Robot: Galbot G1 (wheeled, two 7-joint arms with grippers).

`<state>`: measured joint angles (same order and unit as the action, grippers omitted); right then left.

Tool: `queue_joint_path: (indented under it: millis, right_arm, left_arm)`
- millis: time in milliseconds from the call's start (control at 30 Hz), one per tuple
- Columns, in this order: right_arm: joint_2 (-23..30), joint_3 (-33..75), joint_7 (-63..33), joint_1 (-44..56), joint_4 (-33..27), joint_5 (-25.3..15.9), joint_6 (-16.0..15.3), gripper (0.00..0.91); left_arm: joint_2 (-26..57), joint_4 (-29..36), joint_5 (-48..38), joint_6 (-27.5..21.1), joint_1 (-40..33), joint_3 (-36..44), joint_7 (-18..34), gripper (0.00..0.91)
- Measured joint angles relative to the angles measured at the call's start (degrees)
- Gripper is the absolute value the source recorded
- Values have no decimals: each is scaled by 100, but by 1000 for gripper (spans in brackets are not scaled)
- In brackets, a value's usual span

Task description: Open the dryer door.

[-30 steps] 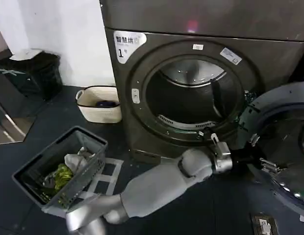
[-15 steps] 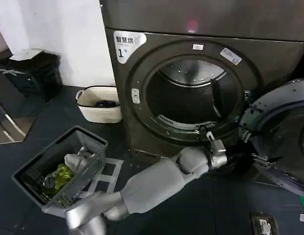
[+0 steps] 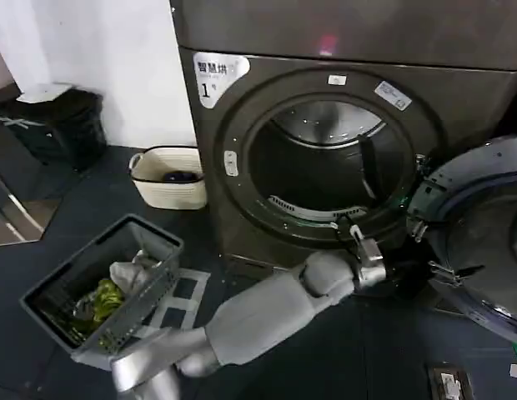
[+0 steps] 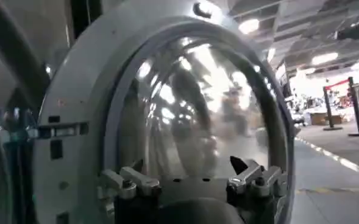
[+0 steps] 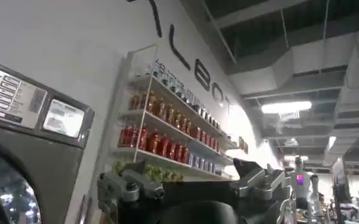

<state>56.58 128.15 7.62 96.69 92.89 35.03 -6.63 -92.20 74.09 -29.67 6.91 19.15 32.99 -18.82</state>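
Note:
The dryer (image 3: pixel 210 175) stands with its steel drum (image 3: pixel 325 125) exposed. Its dryer door (image 3: pixel 484 225) hangs swung out at the right, grey-ringed inner face toward me. In the left wrist view the dryer door (image 4: pixel 191 115) shows its grey ring and bulging glass. My left arm reaches across low in front of the dryer. My left gripper (image 3: pixel 430 250) is open at the door's near edge, and the left gripper (image 4: pixel 188 176) has nothing between its fingers. My right gripper (image 5: pixel 188 173) is open too, pointing up at a wall and ceiling.
A pale oval basket (image 3: pixel 167 177) sits on the floor left of the dryer. A dark crate (image 3: pixel 100 287) with clothes is at my lower left, and a black bin (image 3: pixel 54 121) stands by the wall. Wall shelves of red bottles (image 5: pixel 161 137) hang beside another machine (image 5: pixel 27 140).
My left wrist has drawn back a little toward the dryer and slightly up. The door's lower edge has shifted with it; over the last half second almost nothing moved.

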Motion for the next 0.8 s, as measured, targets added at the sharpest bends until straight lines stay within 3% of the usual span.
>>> queue_joint_path:
  millis: [367,667,800]
  right_arm:
    - [-18,90,-23,-9,77,11,9,907]
    - [7,104,7,-9,84,9,33,907]
    - [-9,116,25,-12,83,7,40,907]
  left_arm:
    - [0,224,-204,1146,-20,96,-188,907]
    - [21,652,-585,1747,65,408,-400,907]
    - [467,852,-837,1835,115,519,-515,907]
